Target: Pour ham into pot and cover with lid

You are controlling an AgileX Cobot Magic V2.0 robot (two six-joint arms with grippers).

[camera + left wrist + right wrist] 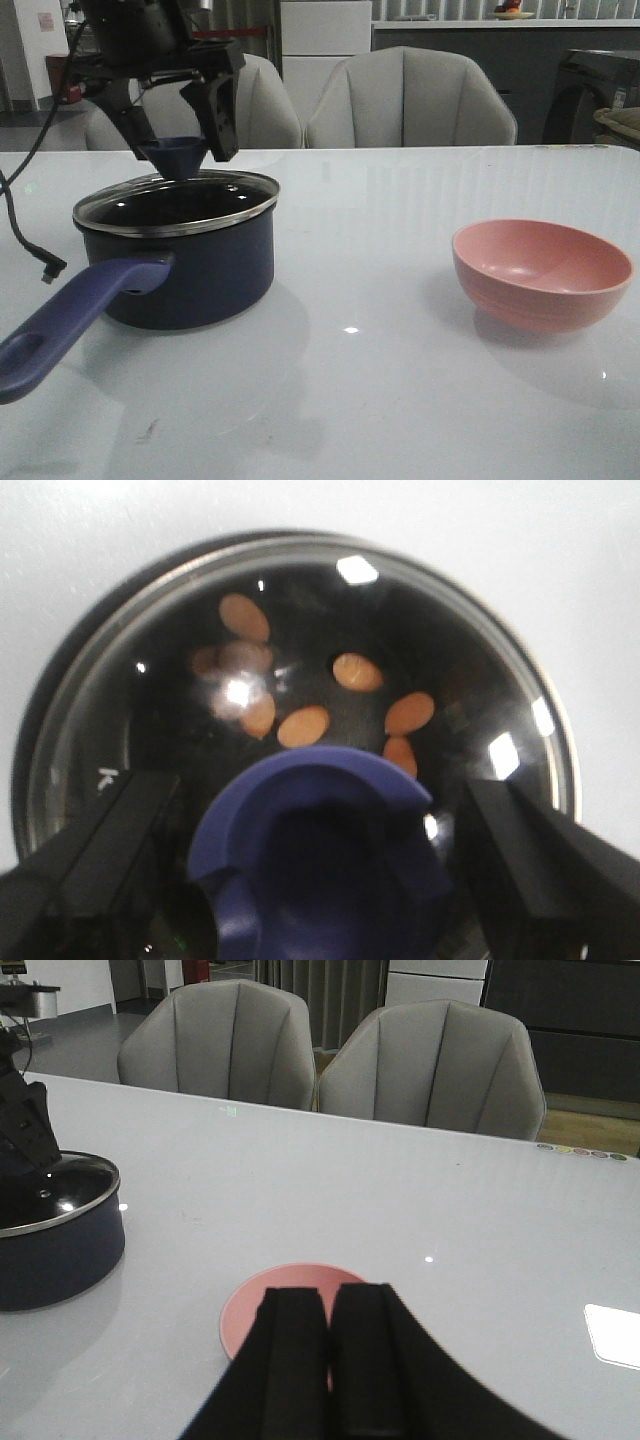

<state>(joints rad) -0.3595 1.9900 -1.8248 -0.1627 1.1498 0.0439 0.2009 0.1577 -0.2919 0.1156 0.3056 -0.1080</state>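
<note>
Left wrist view: ham (pixel 303 725) slices lie on pot (pixel 180 270) floor, seen through glass lid (pixel 300 680); lid seated on pot rim, pot near table (pixel 400 400) left edge. Knob (pixel 315 860) sits between left gripper (pixel 315 870) fingers (pixel 100 850), spread wide, not touching. Step judged: release and retreat; lift straight up, avoid nudging knob. Left arm hangs vertical over pot. Right gripper (pixel 330 1360) fingers pressed together, empty, short of pink bowl (pixel 543 272), toward right edge.

pot (pixel 190 270) handle end: cut off | pink bowl (pixel 262 1305): half hidden by right tool (pixel 328 1360)
</note>
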